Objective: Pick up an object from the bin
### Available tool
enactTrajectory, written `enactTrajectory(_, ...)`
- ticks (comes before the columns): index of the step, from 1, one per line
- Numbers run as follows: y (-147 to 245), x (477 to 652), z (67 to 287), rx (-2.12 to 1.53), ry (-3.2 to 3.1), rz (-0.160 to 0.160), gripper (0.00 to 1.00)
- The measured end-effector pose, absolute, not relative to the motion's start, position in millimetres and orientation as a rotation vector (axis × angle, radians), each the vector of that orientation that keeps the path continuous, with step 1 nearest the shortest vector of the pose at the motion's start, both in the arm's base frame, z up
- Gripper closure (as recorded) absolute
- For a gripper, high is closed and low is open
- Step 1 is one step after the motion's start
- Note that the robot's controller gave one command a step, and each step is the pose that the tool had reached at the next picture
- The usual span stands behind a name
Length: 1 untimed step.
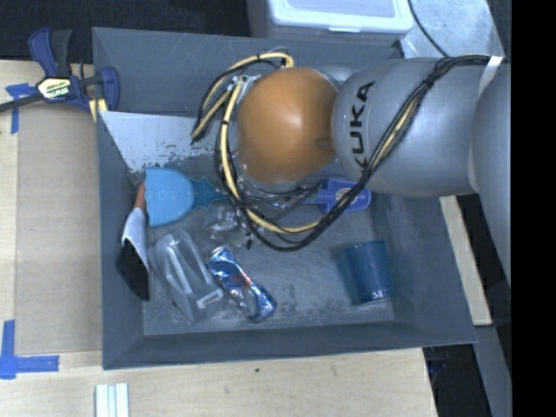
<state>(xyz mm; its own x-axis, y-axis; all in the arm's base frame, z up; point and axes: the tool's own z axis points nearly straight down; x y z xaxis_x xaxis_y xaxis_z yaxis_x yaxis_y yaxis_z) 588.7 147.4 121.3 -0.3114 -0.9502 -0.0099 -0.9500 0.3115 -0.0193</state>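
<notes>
Scuffed grey bin (261,346), crinkled foil wrapper (241,287)

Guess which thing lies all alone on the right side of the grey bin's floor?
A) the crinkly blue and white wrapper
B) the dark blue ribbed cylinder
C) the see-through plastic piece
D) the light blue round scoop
B: the dark blue ribbed cylinder lies by itself near the right wall of the grey metal bin, while the other loose things lie clustered at the left.
</notes>
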Motion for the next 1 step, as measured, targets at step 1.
enactTrajectory(1,147.6,589.6,141.1,-1.830,2.526,-0.018,1.00)
